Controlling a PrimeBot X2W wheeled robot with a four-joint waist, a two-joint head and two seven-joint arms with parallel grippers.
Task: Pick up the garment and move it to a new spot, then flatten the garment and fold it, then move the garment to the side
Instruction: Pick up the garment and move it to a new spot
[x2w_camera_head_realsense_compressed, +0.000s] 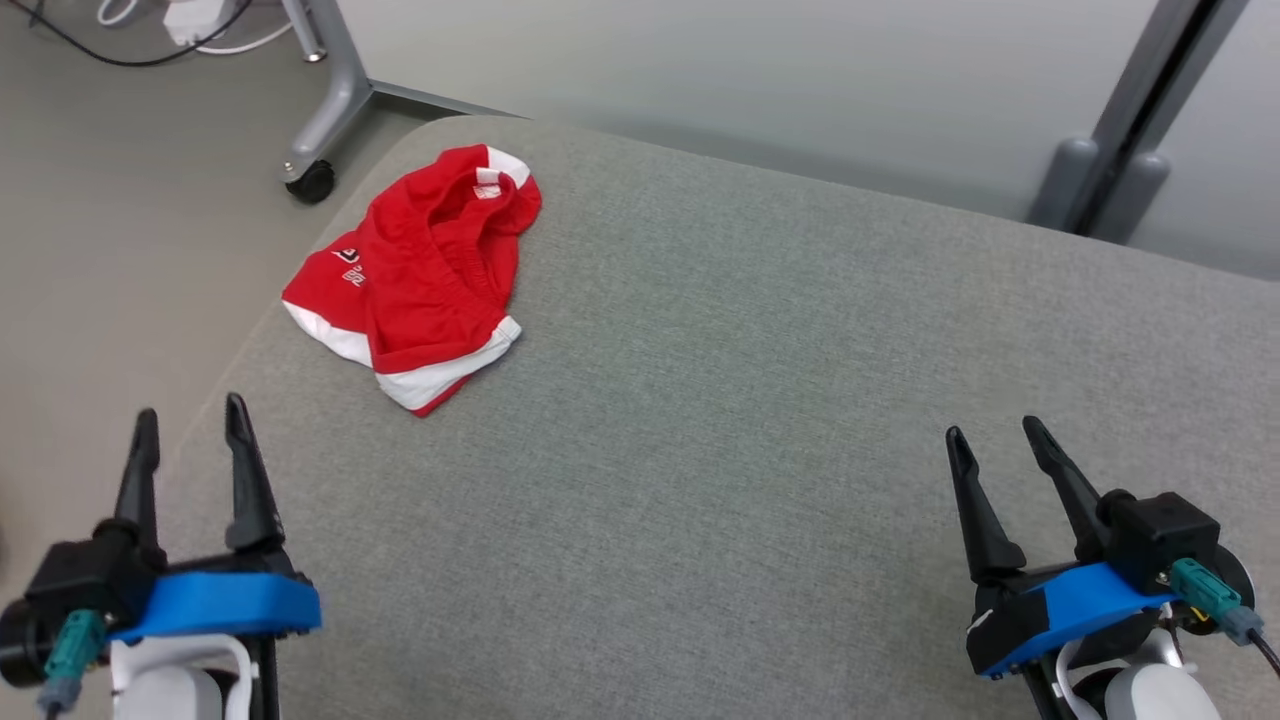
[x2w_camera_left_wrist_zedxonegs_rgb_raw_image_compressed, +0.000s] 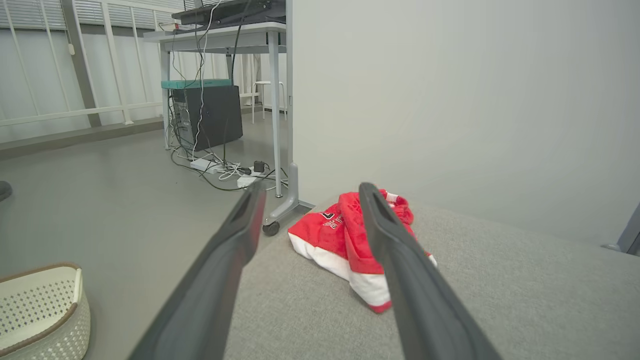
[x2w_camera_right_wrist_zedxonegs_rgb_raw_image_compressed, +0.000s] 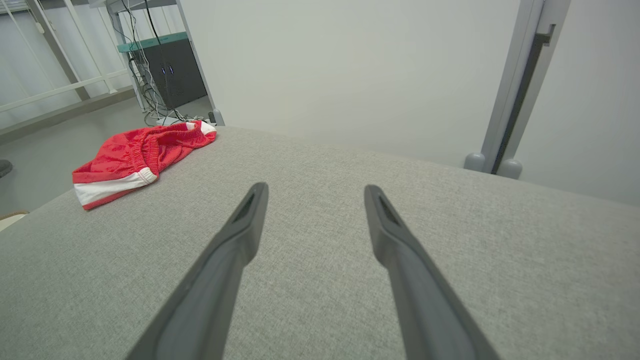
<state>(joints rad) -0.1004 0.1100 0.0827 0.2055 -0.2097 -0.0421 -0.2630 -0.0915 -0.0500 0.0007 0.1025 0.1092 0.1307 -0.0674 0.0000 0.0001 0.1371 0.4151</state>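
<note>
Step in hand: first pick-up, not yet begun. Garment (x2w_camera_head_realsense_compressed: 420, 270), red w/ white trim, lies crumpled at far left corner of grey worktop (x2w_camera_head_realsense_compressed: 750, 400), near the edge. Left end effector (x2w_camera_head_realsense_compressed: 192, 408): jaws wide apart, empty, short of garment. Right end effector (x2w_camera_head_realsense_compressed: 993, 427): same, well apart from it. Next move, est.: left arm reaches fwd, descends on a raised fold, closes.

Red garment (x2w_camera_head_realsense_compressed: 420, 275) on grey cushion (x2w_camera_head_realsense_compressed: 750, 450)

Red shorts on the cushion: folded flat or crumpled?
Crumpled. The red shorts lie in a bunched heap at the far left corner of the gray cushion, waistband gaping and white-trimmed leg hems overlapping unevenly.
</note>
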